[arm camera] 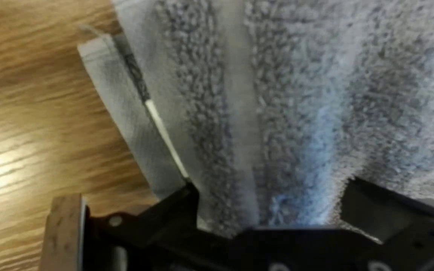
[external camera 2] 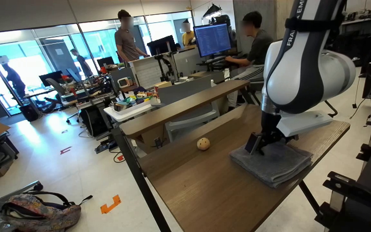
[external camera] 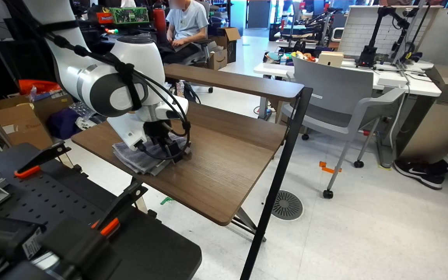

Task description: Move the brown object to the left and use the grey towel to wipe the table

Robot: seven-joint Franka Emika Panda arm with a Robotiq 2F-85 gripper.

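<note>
I have the pincer (external camera 2: 271, 141) right of centre in an exterior view, low over the folded grey towel (external camera 2: 277, 169). It is released, fingers (external camera 2: 252, 143) spread wide; whether their tips press into the cloth I cannot tell. The towel lies in layers on the brown wood-look worktop (external camera 2: 195, 193), just beside the edge. My wrist view shows its terry pile filling the upper right, its hemmed borders slanting down the left-hand part, and bare wood at far left, where one finger shows. The tan ball (external camera 2: 203, 144), marked with dark spots, sits on the same worktop near the middle of an exterior view, left of the towel and apart from it, on the side toward the raised shelf (external camera 2: 188, 105). A grey chair (external camera: 336, 89) stands upper right in an exterior view.
</note>
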